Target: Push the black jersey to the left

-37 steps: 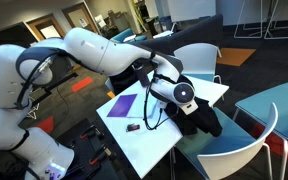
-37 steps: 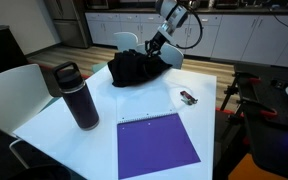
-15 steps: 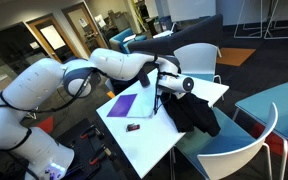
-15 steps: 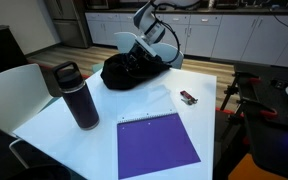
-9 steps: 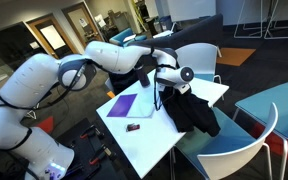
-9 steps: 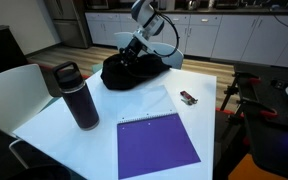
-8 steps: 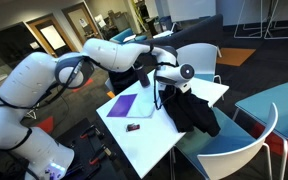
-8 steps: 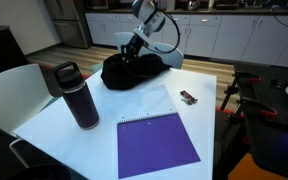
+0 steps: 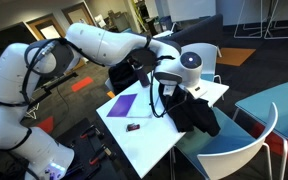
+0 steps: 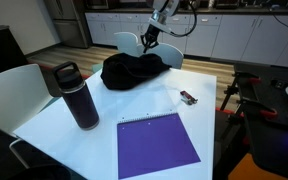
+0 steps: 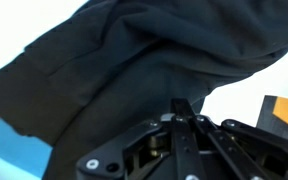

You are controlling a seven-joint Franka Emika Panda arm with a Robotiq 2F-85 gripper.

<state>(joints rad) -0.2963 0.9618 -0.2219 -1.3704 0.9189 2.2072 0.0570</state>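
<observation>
The black jersey (image 10: 132, 71) lies bunched at the far end of the white table (image 10: 94, 135). It also shows in an exterior view (image 9: 196, 113), partly draped over the table edge. My gripper (image 10: 149, 40) is lifted above the jersey's far right side, apart from it. In the wrist view the jersey (image 11: 134, 70) fills most of the frame below my gripper (image 11: 187, 118), whose fingers are pressed together and hold nothing.
A dark water bottle (image 10: 76, 96) stands near the table's left edge. A purple notebook (image 10: 156, 146) lies at the front. A small dark object (image 10: 187, 98) lies right of the middle. White chairs (image 10: 134, 43) stand around the table.
My gripper spread the jersey slightly leftward on the table, then rose up and to the right, off the cloth. The jersey now reaches slightly further left than before.
</observation>
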